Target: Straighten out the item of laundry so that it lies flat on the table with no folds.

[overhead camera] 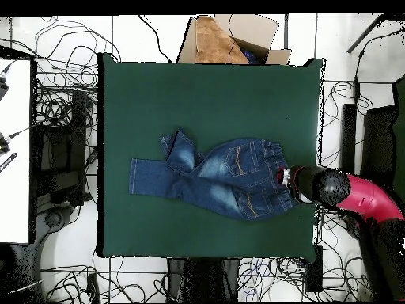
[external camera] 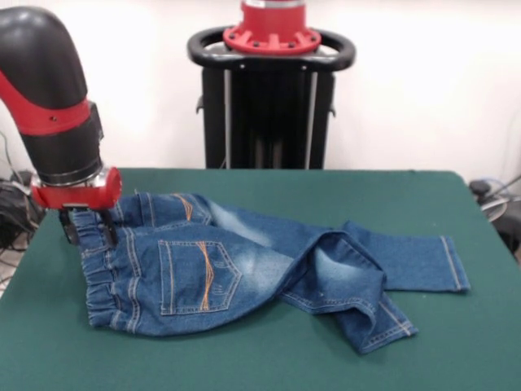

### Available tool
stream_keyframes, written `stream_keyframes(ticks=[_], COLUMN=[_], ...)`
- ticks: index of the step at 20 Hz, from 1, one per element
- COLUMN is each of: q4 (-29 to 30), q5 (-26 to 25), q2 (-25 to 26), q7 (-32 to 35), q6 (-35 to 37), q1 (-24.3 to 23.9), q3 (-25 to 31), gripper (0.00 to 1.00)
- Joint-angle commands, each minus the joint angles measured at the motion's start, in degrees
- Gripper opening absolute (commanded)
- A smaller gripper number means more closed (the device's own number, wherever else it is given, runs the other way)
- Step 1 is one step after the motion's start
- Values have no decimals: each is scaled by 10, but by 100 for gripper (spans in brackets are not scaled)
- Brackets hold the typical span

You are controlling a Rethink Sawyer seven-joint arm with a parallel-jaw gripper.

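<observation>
On the green table [external camera: 269, 358], the gripper [external camera: 88, 230] stands open at the crumpled jeans' [external camera: 244, 273] waistband, cables littering the floor [overhead camera: 59, 119].

We see the table [overhead camera: 142, 87] bare on every side of the jeans [external camera: 244, 269]; only the garment sits on the felt. Wide open strips along both long edges, and open felt past the leg cuffs. Low obstacle only: one leg folded back across the other, a raised bump near the cuffs. Waistband end is blocked: the gripper [external camera: 88, 230] sits right at the gathered waistband, with the thick arm [overhead camera: 356, 194] reaching in over that table edge. Off the table, a cardboard box [overhead camera: 229, 39] sits against one long edge, and cables [overhead camera: 67, 103] crowd the floor all round. The pedestal [external camera: 271, 98] stands at the opposite long edge, mid-span.
</observation>
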Motion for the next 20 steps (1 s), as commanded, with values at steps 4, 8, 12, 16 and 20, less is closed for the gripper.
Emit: stream_keyframes(ticks=[4,8,12,16,20], q4=[-49,-73,-80,-85,-79], q5=[-70,-105,-137,-158,-135], q2=[29,35,17,8,30], q7=[-75,-77,-82,-83,-67], q6=[42,40,42,44,42], q1=[49,64,74,81,63], q3=[-16,-30,-40,-42,-26], gripper=[100,100,100,100,100])
